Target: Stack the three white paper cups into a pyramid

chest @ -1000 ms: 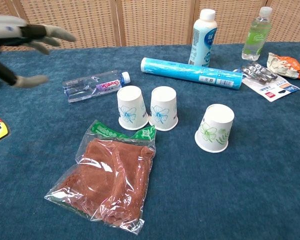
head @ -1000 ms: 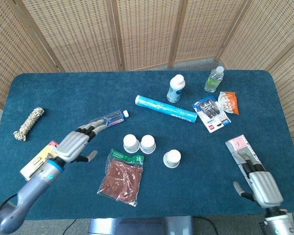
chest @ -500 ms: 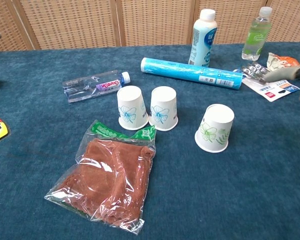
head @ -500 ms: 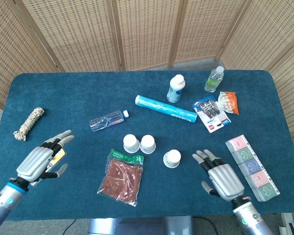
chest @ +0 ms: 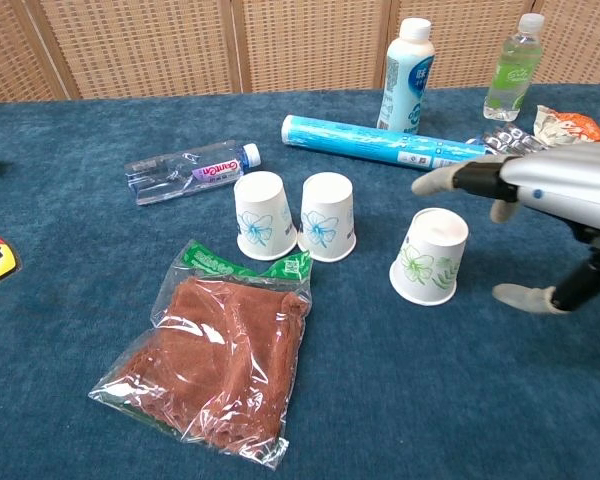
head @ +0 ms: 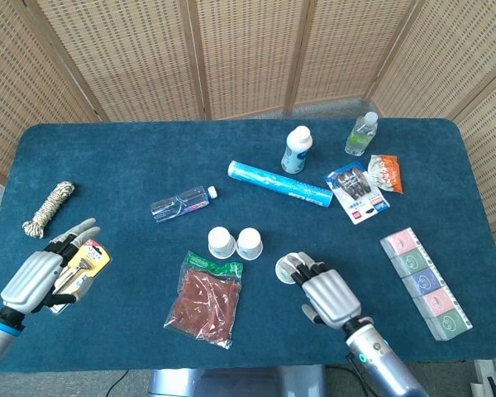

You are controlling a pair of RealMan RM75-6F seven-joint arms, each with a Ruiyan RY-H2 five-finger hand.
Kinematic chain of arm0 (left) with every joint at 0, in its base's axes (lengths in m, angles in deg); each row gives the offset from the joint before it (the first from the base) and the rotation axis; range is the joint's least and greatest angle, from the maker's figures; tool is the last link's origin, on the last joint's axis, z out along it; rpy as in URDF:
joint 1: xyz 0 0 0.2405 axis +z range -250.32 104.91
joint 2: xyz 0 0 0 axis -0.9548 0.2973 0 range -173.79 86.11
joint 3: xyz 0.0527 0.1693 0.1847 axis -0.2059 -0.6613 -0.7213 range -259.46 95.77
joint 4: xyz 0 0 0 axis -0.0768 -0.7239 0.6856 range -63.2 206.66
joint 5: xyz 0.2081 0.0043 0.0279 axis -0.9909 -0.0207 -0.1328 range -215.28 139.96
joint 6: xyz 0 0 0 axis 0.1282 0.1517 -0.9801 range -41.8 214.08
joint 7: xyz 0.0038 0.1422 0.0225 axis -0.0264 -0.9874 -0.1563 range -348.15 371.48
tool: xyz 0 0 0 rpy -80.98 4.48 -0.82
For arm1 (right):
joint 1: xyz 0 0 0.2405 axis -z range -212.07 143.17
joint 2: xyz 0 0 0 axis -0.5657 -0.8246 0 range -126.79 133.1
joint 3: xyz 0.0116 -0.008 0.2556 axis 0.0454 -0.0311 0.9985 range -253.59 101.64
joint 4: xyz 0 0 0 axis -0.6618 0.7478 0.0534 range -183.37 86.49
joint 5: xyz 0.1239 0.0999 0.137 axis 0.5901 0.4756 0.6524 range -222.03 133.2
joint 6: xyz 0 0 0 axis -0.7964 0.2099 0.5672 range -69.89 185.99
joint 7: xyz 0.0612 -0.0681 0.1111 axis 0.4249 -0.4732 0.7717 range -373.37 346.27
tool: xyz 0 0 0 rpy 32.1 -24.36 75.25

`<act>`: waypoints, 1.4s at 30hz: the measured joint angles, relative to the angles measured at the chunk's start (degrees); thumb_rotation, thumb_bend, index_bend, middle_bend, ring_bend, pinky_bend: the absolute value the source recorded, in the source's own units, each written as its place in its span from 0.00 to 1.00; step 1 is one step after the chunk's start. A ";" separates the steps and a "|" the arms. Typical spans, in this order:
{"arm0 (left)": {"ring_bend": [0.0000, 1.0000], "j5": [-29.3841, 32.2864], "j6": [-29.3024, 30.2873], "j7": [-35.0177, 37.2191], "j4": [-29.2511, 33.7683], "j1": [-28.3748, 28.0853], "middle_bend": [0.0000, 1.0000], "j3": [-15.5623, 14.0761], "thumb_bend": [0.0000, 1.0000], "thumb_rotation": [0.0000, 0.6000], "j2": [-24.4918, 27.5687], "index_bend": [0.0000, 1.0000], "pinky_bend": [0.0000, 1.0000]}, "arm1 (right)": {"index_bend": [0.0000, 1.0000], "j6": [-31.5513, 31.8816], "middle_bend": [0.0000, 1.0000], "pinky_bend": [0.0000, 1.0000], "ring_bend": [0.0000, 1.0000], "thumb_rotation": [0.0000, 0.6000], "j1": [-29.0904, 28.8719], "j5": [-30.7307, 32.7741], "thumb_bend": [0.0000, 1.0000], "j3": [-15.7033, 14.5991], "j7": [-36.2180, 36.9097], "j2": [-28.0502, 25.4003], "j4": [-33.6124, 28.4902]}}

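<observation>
My right hand (chest: 555,190) is spread, holding nothing, palm down, fingers extended toward the lone cup (chest: 430,256); in the head view its fingertips reach the near rim of that cup, though I cannot tell whether they touch it. In the chest view the fingers sit above and to the cup's far right side, the thumb hanging lower and apart, so the cup lies just ahead of and slightly inward from my palm. All three white cups stand upside down on the blue table (head: 107,157), bottoms up, axes vertical. The left cup of the pair (chest: 263,215) and the right cup of the pair (chest: 327,216) stand side by side, touching or nearly so, forming a ready base. The lone cup stands apart from them, toward my right side, tilted a little in the chest view, perhaps only from the lens. My left hand (head: 40,275) is also spread and holding nothing, well off at the table's left edge over a yellow card package (head: 81,265), far from every cup. So the right hand is the nearer one by a wide margin. My judgement: the grasp should close around the lone cup's wall from the side, then carry it leftward and up onto the pair's flat bottoms.
</observation>
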 measured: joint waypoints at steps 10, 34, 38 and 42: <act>0.00 0.00 -0.49 1.86 -1.60 0.68 0.00 0.52 0.49 1.00 -0.23 0.00 0.10 | 0.00 1.42 0.00 0.27 0.00 1.00 -6.89 11.26 0.39 2.94 -7.31 3.65 0.04; 0.00 0.28 -2.99 3.83 -3.56 1.21 0.00 1.11 0.49 1.00 -1.14 0.00 0.09 | 0.00 1.84 0.00 0.21 0.00 1.00 -16.26 22.67 0.39 0.74 -7.06 5.09 5.84; 0.00 0.25 -3.02 4.21 -4.04 1.48 0.00 1.09 0.49 1.00 -1.21 0.00 0.09 | 0.00 1.93 0.00 0.26 0.00 1.00 -16.79 23.54 0.40 0.00 -6.36 5.38 6.98; 0.00 0.26 -2.78 4.43 -4.27 1.86 0.00 1.05 0.49 1.00 -1.10 0.00 0.09 | 0.00 2.24 0.00 0.38 0.00 1.00 -17.20 23.38 0.41 -0.57 -5.19 5.86 8.30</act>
